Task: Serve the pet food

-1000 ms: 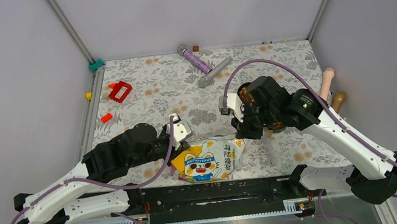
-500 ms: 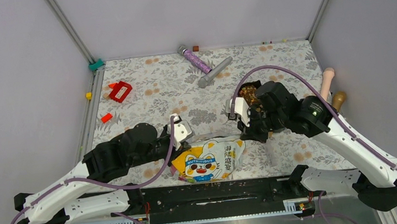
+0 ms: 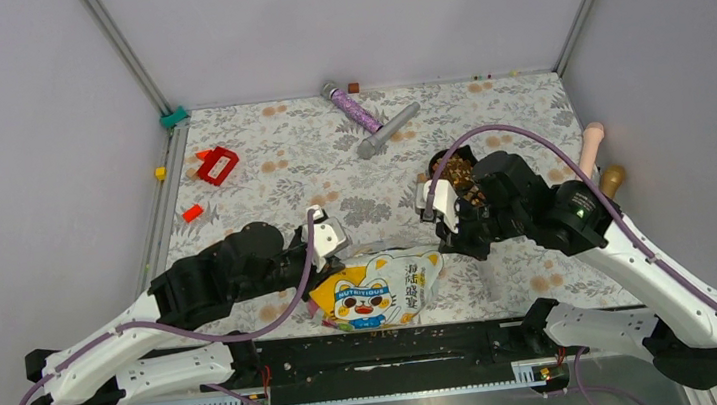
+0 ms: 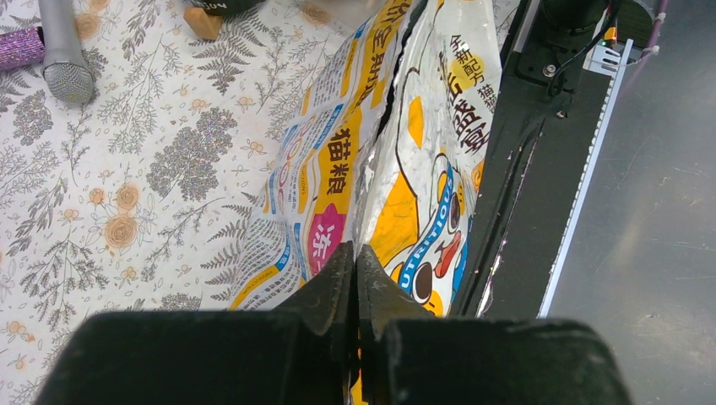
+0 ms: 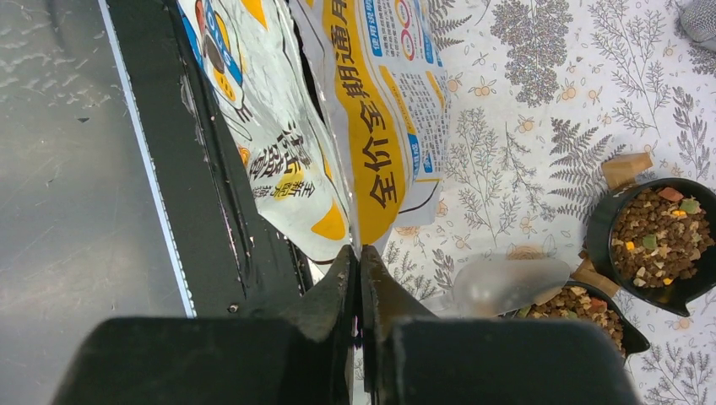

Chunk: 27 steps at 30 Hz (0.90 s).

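A yellow and white pet food bag (image 3: 381, 288) lies at the mat's near edge, stretched between both grippers. My left gripper (image 3: 326, 257) is shut on the bag's left edge (image 4: 338, 177). My right gripper (image 3: 447, 237) is shut on its right edge, and the bag's seam (image 5: 371, 160) runs between the jaws. The pet food (image 5: 660, 237) fills a black bowl (image 5: 604, 228) to the right. More kibble (image 5: 583, 305) sits in a second dish, with a clear scoop (image 5: 509, 283) beside it. From above, the kibble (image 3: 454, 170) shows just behind my right wrist.
A grey microphone (image 3: 389, 129) and a purple glitter tube (image 3: 355, 108) lie at the back. A red block (image 3: 218, 164) is at the back left. Two wooden pegs (image 3: 594, 150) stand off the mat's right edge. A black rail (image 3: 390, 345) runs along the near edge.
My right gripper has closed on the bag's right edge, and that arm has shifted right, uncovering more of the kibble bowl. The left arm has not moved.
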Available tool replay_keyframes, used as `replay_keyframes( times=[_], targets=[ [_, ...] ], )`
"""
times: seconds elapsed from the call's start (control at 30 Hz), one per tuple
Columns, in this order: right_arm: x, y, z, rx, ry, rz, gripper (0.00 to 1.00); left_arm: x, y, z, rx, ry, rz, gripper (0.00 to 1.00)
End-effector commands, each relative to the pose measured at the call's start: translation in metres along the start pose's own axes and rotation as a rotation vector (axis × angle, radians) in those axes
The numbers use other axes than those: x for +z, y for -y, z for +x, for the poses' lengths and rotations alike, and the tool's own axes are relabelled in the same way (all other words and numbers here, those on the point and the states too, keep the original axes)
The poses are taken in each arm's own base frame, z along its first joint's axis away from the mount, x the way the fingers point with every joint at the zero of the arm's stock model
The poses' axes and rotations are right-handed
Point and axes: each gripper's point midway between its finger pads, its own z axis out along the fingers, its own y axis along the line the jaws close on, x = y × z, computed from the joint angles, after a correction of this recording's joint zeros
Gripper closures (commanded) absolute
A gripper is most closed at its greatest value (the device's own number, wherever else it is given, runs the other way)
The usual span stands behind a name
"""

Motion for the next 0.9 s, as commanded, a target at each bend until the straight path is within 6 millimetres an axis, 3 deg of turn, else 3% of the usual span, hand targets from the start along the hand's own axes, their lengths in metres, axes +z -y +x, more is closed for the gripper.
replay_keyframes(
  times=[0.0, 0.1, 0.2, 0.3, 0.4, 0.57, 0.7, 0.87],
  targets=[
    [-0.001, 0.001, 0.005, -0.004, -0.024, 0.003, 1.0, -0.016, 0.004, -0.034, -0.011, 0.124, 0.025, 1.0],
    [0.0, 0.001, 0.005, 0.002, -0.028, 0.002, 1.0, -0.017, 0.005, -0.034, -0.01, 0.128, 0.027, 1.0],
    [-0.001, 0.006, 0.006, 0.006, -0.03, 0.029, 0.75, -0.018, 0.005, -0.033, -0.009, 0.128, 0.027, 1.0],
    [0.001, 0.009, 0.008, -0.022, -0.019, 0.046, 0.68, -0.017, 0.004, -0.033, -0.009, 0.127, 0.021, 1.0],
    [0.005, 0.002, -0.009, -0.04, 0.057, -0.007, 0.56, -0.016, 0.004, -0.033, -0.003, 0.122, 0.024, 1.0],
    [0.021, -0.007, -0.05, -0.04, 0.181, -0.13, 0.45, -0.013, 0.006, -0.032, -0.005, 0.111, 0.036, 1.0],
    [0.04, -0.015, -0.084, -0.047, 0.245, -0.22, 0.46, -0.011, 0.003, -0.03, -0.011, 0.11, 0.019, 1.0],
    [0.065, -0.033, -0.11, -0.131, 0.236, -0.268, 0.48, -0.013, 0.004, -0.033, -0.014, 0.124, 0.022, 1.0]
  ],
)
